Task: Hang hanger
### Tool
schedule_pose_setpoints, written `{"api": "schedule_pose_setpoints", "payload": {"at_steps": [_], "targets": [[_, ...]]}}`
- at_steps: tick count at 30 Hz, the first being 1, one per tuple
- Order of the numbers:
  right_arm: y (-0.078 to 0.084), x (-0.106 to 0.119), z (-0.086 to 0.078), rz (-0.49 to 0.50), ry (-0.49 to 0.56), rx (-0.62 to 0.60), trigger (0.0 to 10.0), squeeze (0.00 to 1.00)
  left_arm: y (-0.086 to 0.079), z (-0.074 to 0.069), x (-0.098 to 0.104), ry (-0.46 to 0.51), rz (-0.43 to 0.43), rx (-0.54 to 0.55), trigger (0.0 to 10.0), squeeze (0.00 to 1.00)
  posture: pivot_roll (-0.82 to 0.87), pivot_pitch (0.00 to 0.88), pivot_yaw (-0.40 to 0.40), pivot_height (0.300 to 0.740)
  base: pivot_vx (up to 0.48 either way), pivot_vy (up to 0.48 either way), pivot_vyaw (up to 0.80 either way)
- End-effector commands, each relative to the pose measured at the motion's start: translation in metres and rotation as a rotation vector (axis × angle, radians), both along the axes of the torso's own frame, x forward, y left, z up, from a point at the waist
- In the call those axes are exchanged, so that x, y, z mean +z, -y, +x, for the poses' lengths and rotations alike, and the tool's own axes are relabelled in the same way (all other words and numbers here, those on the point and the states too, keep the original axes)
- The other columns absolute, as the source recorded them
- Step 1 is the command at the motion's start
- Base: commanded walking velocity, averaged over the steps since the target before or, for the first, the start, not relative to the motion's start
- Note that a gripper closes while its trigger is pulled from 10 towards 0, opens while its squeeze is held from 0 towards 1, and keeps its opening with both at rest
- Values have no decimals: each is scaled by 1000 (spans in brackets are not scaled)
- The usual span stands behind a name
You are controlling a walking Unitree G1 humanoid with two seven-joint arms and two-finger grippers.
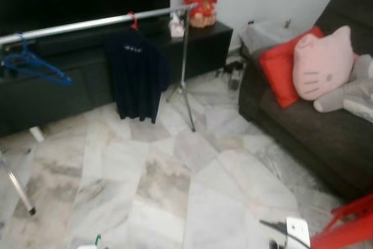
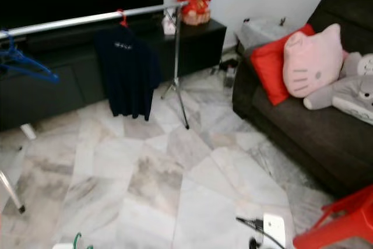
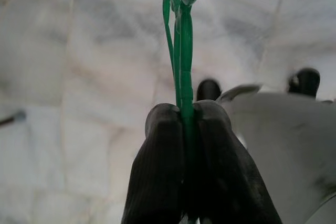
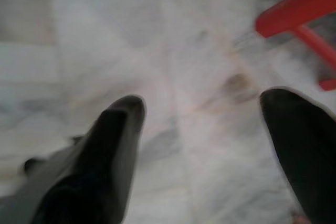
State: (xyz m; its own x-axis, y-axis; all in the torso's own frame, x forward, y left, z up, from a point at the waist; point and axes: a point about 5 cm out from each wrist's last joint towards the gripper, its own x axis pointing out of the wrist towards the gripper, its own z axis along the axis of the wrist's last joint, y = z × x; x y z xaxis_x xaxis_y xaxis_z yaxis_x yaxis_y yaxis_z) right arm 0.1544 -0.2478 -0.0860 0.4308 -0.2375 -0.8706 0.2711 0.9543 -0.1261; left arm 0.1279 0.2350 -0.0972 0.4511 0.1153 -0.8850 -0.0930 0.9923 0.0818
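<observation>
In the left wrist view my left gripper (image 3: 187, 113) is shut on a thin green hanger (image 3: 181, 51), which sticks out past the fingertips over the marble floor. The hanger's green tip (image 1: 98, 241) peeks in at the bottom edge of the left eye view. Across the room a silver clothes rail (image 1: 99, 23) runs at the far left. It carries a dark shirt (image 1: 137, 74) on a red hanger and a blue hanger (image 1: 32, 65). My right gripper (image 4: 205, 114) is open over the floor with nothing between its fingers.
A dark sofa (image 1: 326, 138) with a red cushion (image 1: 280, 71) and a pink cushion (image 1: 323, 62) lines the right. A red stool (image 1: 349, 225) and a white power strip (image 1: 297, 228) sit near my right. A black cabinet (image 1: 70, 86) stands behind the rail.
</observation>
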Motion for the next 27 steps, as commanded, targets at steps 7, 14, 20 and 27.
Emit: {"api": "schedule_pose_setpoints", "payload": {"at_steps": [7,14,20,27], "targets": [[2,3,6,-11,18,-5,10000,0,1,-4,-2,-22,1,-12,10000,0,30,0,-65,740,410,0,0],[2,3,6,-12,19,-4,10000,0,2,-4,-2,-21,-1,-13,10000,0,31,0,-66,740,409,0,0],[2,3,6,-11,21,-5,10000,0,1,-4,-2,-20,-2,-13,10000,0,30,0,-65,740,409,0,0],[2,3,6,-10,20,-6,10000,0,1,-5,-2,-21,-1,-9,10000,0,30,0,-65,740,409,0,0]]}}
